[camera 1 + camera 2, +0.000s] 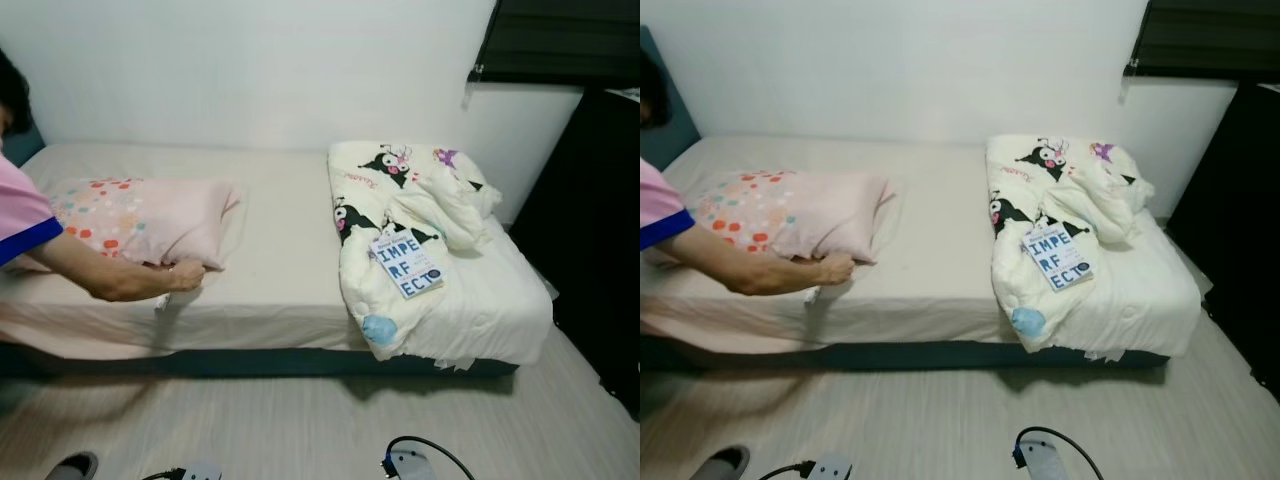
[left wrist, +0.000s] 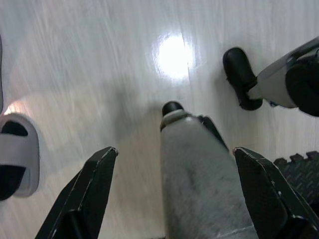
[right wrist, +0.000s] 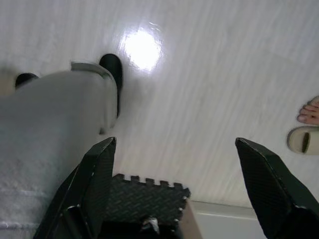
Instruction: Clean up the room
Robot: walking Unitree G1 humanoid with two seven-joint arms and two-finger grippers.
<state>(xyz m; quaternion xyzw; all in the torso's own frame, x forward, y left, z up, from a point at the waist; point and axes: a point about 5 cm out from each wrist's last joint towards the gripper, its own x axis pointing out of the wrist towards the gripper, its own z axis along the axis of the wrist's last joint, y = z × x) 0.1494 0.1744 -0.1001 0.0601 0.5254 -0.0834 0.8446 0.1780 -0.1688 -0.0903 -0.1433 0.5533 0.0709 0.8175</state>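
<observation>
We hang both arms down over the floor point(image 2: 99, 59), left claw point(image 2: 174, 186) and right claw point(image 3: 174, 184) spread wide, while a person's hand point(image 1: 185, 274) is beside the pillow point(image 1: 150, 220) on the bed point(image 1: 285, 290).

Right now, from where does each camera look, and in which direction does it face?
Left eye view: on the head, facing forward and down at the bed, where a person's hand is beside the pillow.
Right eye view: beside it, same scene, with the comforter and book.
Left wrist view: looks down along the open left gripper at the floor and the robot's leg.
Right wrist view: down along the open right gripper at the same floor.
</observation>
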